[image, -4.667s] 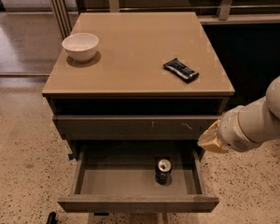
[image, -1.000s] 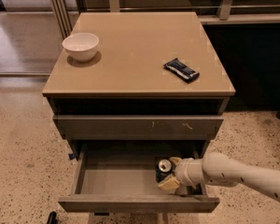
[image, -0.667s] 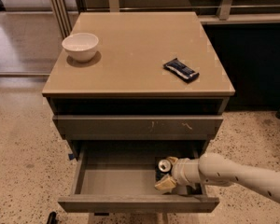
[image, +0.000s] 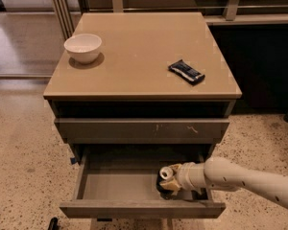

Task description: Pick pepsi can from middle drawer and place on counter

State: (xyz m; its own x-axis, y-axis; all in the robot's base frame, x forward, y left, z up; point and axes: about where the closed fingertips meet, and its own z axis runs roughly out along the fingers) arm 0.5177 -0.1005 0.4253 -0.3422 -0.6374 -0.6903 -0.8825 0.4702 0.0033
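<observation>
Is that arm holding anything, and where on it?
Cannot tell: the gripper is against the side of the pepsi can in the middle drawer.

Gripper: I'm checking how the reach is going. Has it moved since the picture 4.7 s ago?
Yes. It was above and right of the middle drawer; now the gripper is inside it, further left and lower, at the pepsi can.

No legible txt anywhere. Wrapper point(image: 186, 72) on bench point(image: 134, 56), right side: pale marks, too blurred to read. Can point(image: 161, 186): no brand readable. Gripper point(image: 167, 179) in open drawer point(image: 115, 188), near right, at the can.
</observation>
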